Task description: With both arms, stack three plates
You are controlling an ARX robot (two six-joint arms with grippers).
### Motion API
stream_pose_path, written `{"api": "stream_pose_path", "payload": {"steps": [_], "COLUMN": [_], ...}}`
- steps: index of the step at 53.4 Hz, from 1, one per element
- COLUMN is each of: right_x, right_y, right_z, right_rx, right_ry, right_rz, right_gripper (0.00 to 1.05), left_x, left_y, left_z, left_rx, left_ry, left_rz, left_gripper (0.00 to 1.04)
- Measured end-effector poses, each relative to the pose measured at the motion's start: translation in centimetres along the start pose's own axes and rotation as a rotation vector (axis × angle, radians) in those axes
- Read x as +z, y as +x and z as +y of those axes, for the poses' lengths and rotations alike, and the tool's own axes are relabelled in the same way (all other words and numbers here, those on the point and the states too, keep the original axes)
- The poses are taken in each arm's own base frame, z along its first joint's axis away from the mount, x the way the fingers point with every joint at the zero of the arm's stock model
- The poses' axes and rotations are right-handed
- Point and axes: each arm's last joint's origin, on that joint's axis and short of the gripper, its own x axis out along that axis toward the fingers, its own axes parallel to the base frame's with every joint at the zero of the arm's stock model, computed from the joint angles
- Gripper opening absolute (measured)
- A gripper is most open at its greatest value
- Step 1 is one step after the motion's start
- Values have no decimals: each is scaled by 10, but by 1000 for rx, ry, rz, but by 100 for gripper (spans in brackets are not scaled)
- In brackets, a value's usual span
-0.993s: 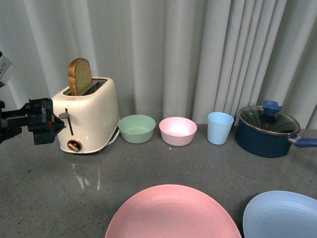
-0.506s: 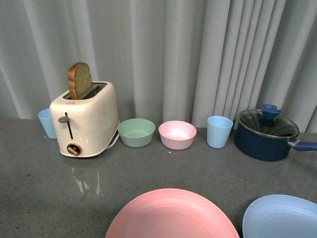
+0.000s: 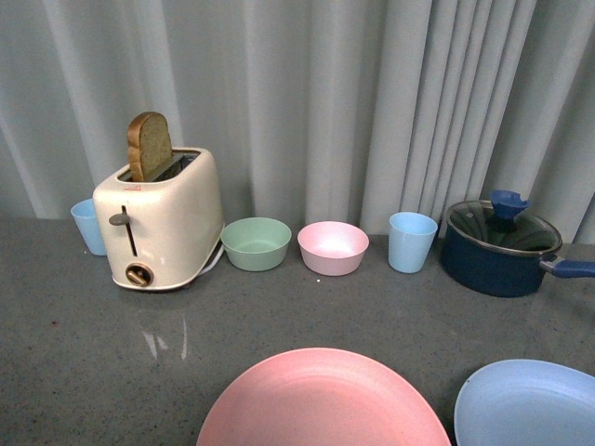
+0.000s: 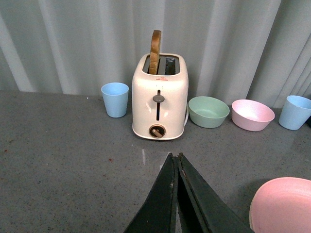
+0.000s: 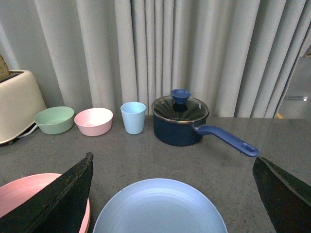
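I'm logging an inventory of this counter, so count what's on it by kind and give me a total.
Plates: 2 (pink plate, light blue plate)
Bowls: 2 (green bowl, pink bowl)
Cups: 2 (left blue cup, right blue cup)
Toaster: 1
Bread slice: 1
Lidded pot: 1
Total: 9

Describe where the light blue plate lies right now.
In the front view the light blue plate lies at the near right of the counter, just right of the pink plate and in front of the dark blue saucepan.
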Motion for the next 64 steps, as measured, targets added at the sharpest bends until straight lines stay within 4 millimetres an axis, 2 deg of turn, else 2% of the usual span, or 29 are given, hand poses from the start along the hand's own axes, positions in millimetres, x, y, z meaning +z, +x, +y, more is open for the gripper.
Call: {"api": "stream_pose_path", "payload": {"steps": [21,64], "right_x": [0,0], "right_y": [0,0], "right_z": [0,0], "right_rx": [0,0], "right_ry": [0,0], "right_rz": [0,0], "right_gripper": [97,97], "left_x": [11,13], "left_y": [-20,-44], "left_z": [0,0], "left_rx": [1,0], "left_ry": [0,0], "left_rz": [-36,-44], "left_gripper": [4,4]}}
